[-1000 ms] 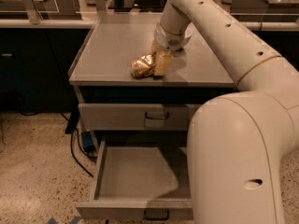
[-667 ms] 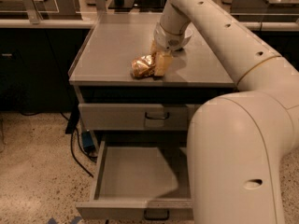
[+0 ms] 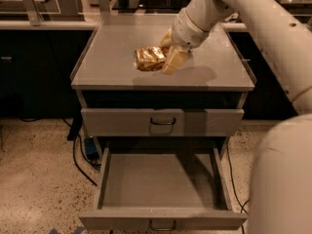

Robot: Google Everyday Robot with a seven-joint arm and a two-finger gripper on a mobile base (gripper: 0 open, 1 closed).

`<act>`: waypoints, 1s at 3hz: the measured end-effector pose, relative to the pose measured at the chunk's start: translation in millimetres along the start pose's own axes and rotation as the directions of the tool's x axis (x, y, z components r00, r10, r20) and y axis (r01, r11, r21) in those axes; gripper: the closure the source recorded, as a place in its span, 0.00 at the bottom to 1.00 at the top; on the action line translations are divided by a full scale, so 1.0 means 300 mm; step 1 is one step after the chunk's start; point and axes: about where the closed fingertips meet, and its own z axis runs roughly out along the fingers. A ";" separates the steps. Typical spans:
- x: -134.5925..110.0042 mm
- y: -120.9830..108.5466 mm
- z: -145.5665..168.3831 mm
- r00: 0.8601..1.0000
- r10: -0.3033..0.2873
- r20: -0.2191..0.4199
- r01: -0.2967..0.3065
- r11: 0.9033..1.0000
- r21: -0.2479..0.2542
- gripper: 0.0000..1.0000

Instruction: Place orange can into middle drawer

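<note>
The orange can is a shiny orange-gold can, lying sideways just above the grey cabinet top, near its middle. My gripper reaches down from the upper right and is shut on the can's right end, with one pale finger in front of it. The middle drawer is pulled wide open below, at the bottom of the view. Its flat grey floor is bare and its dark loop handle is on the front.
A closed drawer with a dark handle sits between the cabinet top and the open drawer. My large white arm fills the right side. Dark cables lie on the speckled floor to the left. Counters stand behind.
The can and the gripper have moved a little upward from the cabinet top. The drawers have not moved.
</note>
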 end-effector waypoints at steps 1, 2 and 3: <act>-0.063 0.149 -0.068 0.997 0.039 0.071 -0.040 0.999 0.020 1.00; -0.026 0.232 0.009 0.997 0.059 0.057 -0.056 0.997 -0.045 1.00; -0.027 0.231 0.011 0.997 0.058 0.058 -0.056 0.997 -0.046 1.00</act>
